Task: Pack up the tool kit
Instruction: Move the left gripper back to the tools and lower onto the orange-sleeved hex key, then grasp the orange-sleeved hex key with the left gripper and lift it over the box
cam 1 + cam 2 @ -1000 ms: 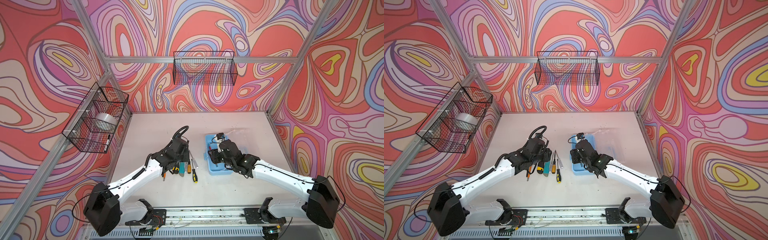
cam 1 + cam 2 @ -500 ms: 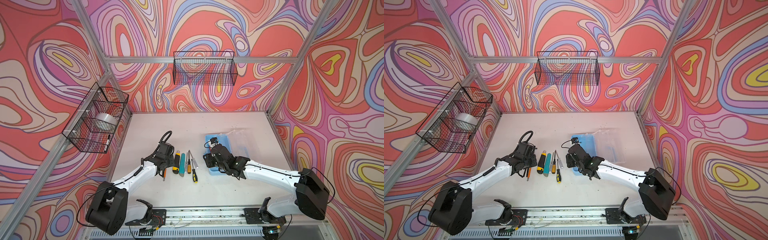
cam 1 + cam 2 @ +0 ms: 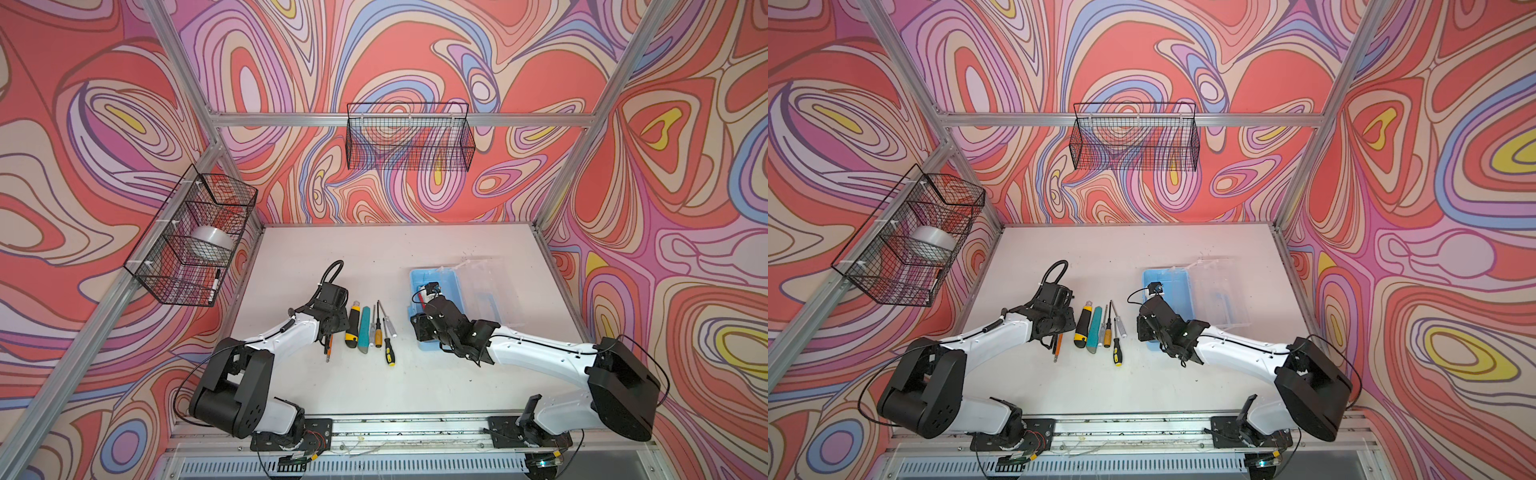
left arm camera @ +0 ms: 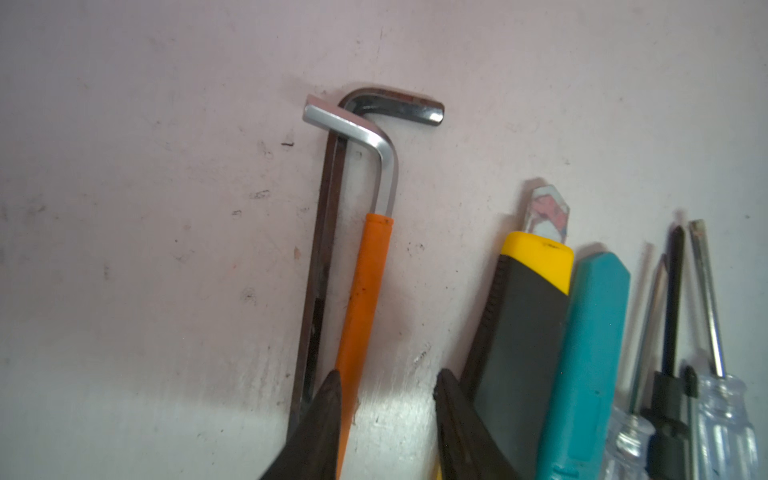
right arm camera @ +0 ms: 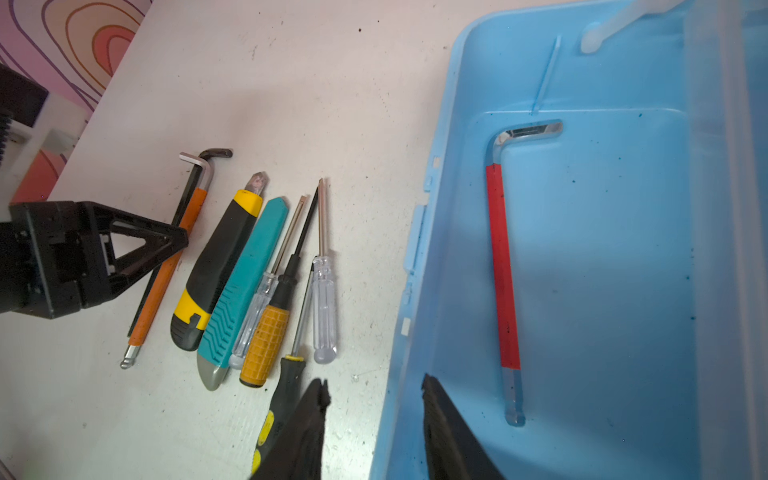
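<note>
On the scuffed white tabletop (image 3: 374,257), the left gripper (image 4: 386,382) stands part-open astride the orange-sleeved steel hex key (image 4: 365,291), not clamped. Likely light, stiff, slick: pinch the sleeve. The right gripper (image 5: 374,386), part-open and empty, hovers above the left wall of the light-blue plastic box (image 5: 602,270).
</note>
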Action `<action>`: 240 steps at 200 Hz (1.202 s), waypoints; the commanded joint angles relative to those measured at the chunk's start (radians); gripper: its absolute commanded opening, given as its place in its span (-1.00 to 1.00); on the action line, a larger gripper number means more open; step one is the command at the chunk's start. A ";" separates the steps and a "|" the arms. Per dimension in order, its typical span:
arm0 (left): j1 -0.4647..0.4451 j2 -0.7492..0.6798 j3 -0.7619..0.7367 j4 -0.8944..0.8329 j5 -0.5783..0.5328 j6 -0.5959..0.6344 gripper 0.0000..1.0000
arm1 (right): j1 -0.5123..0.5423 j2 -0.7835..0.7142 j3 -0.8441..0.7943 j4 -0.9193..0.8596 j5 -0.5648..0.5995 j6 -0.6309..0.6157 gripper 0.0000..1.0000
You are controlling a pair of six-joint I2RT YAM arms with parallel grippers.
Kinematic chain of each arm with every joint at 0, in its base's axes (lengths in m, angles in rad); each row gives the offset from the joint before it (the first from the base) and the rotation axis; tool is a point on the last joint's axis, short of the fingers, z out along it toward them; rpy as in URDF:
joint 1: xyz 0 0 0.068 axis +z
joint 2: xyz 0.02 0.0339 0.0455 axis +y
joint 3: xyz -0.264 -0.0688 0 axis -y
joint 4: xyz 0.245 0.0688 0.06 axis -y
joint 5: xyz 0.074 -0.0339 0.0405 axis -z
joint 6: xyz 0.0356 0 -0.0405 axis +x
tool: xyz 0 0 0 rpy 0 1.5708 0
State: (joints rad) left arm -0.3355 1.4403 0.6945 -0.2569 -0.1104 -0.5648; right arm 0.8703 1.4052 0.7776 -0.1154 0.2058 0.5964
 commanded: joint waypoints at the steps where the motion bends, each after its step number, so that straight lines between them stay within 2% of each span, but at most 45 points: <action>1: 0.018 0.019 0.029 -0.001 -0.041 0.020 -0.23 | 0.004 -0.026 -0.013 0.024 0.019 0.014 -0.20; 38: 0.024 0.032 0.022 0.009 -0.029 0.021 -0.25 | 0.004 -0.020 -0.015 0.022 0.030 0.015 -0.20; 123: 0.023 0.061 0.017 0.018 -0.012 0.009 -0.45 | 0.004 -0.022 -0.020 0.021 0.044 0.026 -0.22; 240: 0.018 0.129 0.066 -0.050 -0.032 -0.010 -0.54 | 0.004 -0.059 -0.052 0.025 0.098 0.048 -0.20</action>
State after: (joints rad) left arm -0.3145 1.5414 0.7345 -0.2539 -0.1276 -0.5579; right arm 0.8703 1.3769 0.7437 -0.0975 0.2653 0.6338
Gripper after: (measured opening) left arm 0.239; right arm 0.395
